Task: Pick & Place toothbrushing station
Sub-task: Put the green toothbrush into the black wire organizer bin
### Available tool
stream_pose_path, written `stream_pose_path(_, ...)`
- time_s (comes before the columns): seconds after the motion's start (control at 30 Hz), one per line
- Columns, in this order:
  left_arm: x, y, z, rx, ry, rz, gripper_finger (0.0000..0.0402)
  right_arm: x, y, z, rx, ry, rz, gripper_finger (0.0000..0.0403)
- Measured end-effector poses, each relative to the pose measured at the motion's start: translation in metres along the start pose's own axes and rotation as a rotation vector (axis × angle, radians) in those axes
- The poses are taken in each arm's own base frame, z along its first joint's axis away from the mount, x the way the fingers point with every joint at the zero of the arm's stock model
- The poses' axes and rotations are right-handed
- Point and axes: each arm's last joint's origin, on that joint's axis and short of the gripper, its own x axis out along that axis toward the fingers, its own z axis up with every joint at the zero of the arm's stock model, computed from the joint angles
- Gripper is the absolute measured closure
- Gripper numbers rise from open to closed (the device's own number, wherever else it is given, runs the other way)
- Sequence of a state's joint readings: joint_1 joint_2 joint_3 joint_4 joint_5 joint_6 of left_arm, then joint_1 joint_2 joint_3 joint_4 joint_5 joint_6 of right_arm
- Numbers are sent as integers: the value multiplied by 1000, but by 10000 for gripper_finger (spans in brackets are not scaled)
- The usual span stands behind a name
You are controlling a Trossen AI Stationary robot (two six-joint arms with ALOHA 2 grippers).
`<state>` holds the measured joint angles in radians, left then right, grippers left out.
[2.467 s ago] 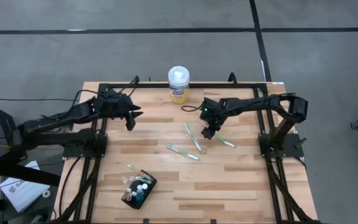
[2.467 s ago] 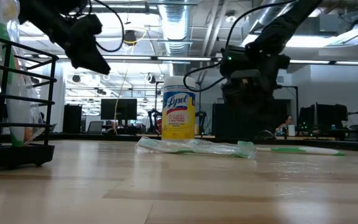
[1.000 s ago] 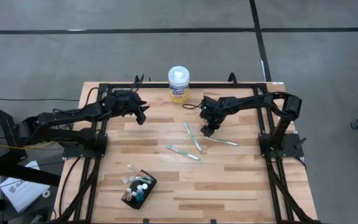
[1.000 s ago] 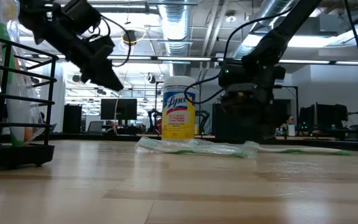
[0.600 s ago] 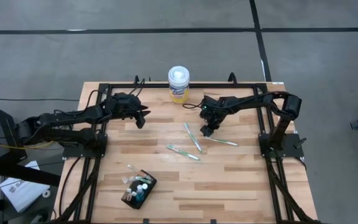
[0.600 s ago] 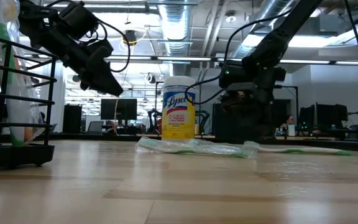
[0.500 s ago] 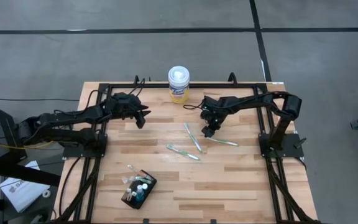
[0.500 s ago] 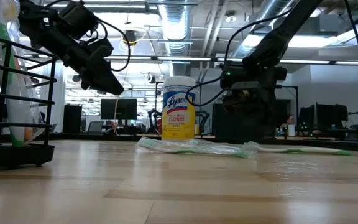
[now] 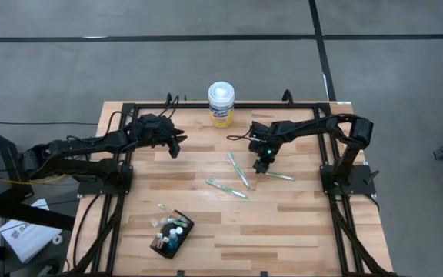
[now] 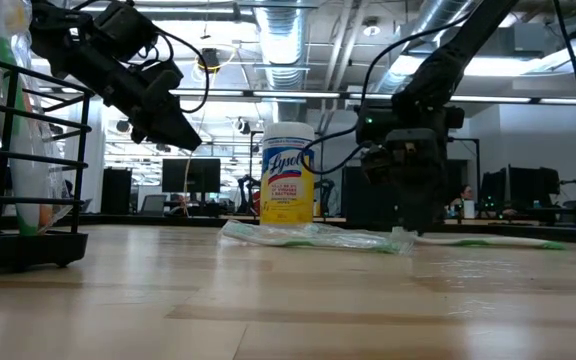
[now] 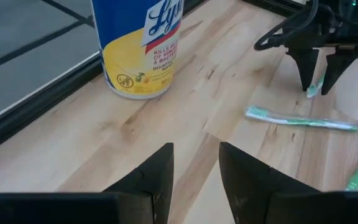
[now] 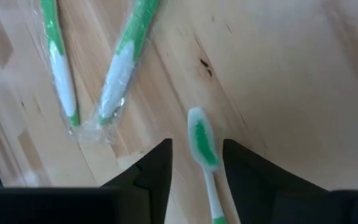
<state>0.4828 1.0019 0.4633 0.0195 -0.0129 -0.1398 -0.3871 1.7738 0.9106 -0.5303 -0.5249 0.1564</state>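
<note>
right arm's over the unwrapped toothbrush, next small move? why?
Probably close the right gripper on the unwrapped toothbrush. Its open fingers straddle the brush near the head, low over the table, with nothing held yet. The left gripper waits open in the air near the wipes canister.

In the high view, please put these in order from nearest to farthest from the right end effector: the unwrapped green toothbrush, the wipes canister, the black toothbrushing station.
From the right end effector:
1. Unwrapped green toothbrush, directly under it.
2. Wipes canister, at the table's far edge.
3. Toothbrushing station, near the front edge, on the left arm's side.
</note>
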Motion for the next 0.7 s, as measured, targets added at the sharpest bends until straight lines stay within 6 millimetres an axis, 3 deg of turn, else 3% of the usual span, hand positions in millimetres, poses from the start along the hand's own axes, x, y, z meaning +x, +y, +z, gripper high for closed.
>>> stream_pose_path(0.2, 0, 0, 1, 0, -6, 7, 279, 0, -1, -1, -4, 7, -20, 321)
stream_pose_path(0.37, 0, 0, 1, 0, -6, 7, 279, -2, -3, 0, -7, -4, -26, 392)
stream_pose_path(0.7, 0, 0, 1, 0, -9, 8, 279, -7, 4, 4, 25, -29, 78, 403)
